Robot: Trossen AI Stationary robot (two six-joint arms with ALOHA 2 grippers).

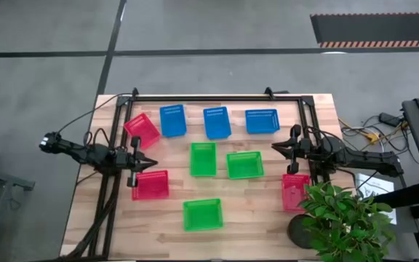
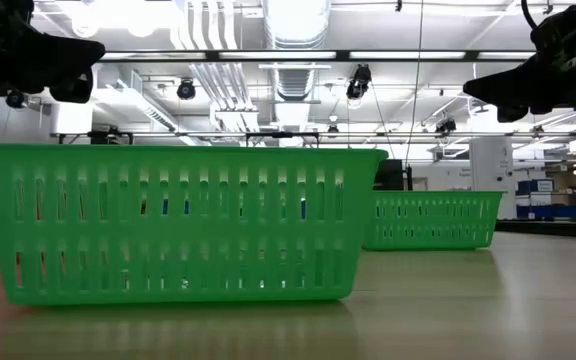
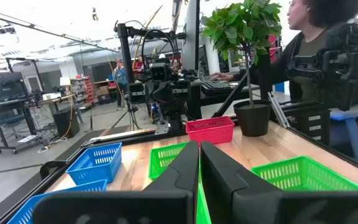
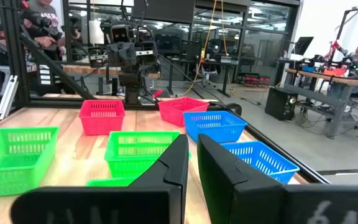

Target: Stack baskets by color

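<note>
Nine baskets rest on their bottoms on the wooden table. Three blue ones [image 1: 172, 120], [image 1: 217, 122], [image 1: 262, 121] stand in a row at the far side. A red one [image 1: 142, 131] sits turned at the far left, another [image 1: 150, 185] at the left, and a third [image 1: 295, 191] at the right. Two green ones [image 1: 203, 159], [image 1: 244, 164] are in the middle, and a third [image 1: 203, 215] near the front edge. My left gripper [image 1: 153, 163] hovers shut above the left red basket's far edge. My right gripper [image 1: 273, 148] hovers shut beside the right green basket. Neither holds anything.
A potted plant [image 1: 340, 218] stands at the table's near right corner, next to the right red basket. A black rail frame [image 1: 209, 97] runs along the far edge and both sides. A person [image 3: 316, 37] sits beyond the table's right side.
</note>
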